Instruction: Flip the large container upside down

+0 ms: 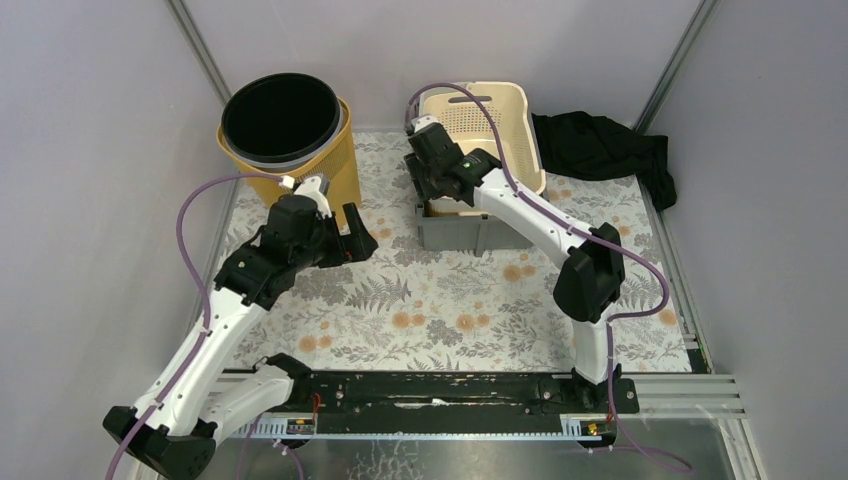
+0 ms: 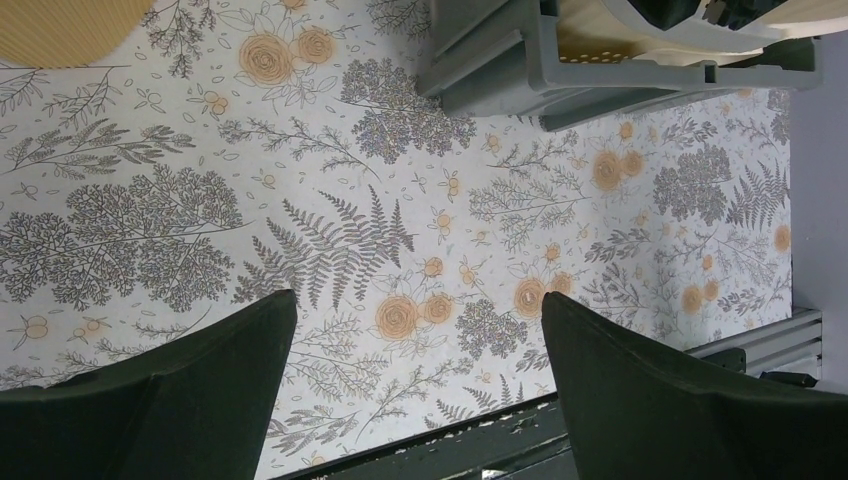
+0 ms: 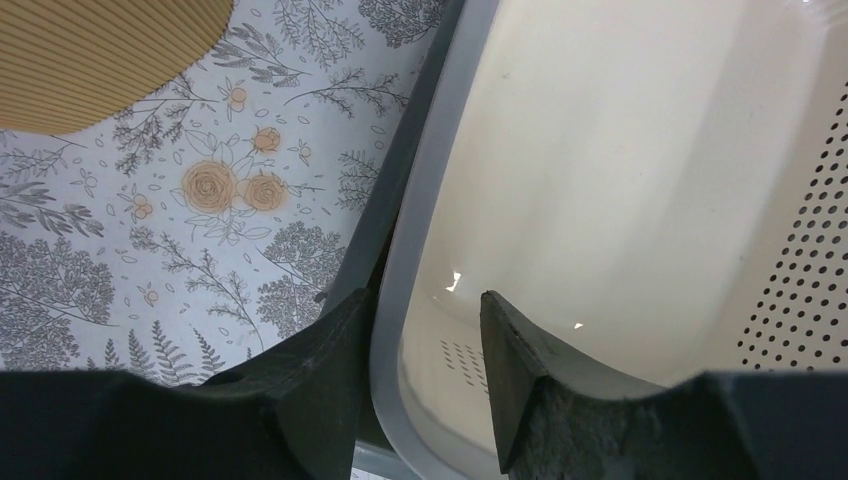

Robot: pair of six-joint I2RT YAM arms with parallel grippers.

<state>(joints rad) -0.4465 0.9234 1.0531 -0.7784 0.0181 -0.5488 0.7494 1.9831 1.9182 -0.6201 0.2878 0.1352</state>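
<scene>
Right fingers [image 3: 420,305] astride cream basket [image 3: 620,180] rim, clamp not confirmable; left fingers [image 2: 418,310] spread wide, empty. Grasp step. Next: pinch rim, lift, roll over.

No legible text, no labels, brand names, numbers or signs readable in any of the three views.

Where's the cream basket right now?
Top view: cream basket sits far centre, nested in the grey bin, with the yellow bin to its left and the black cloth to its right.
</scene>
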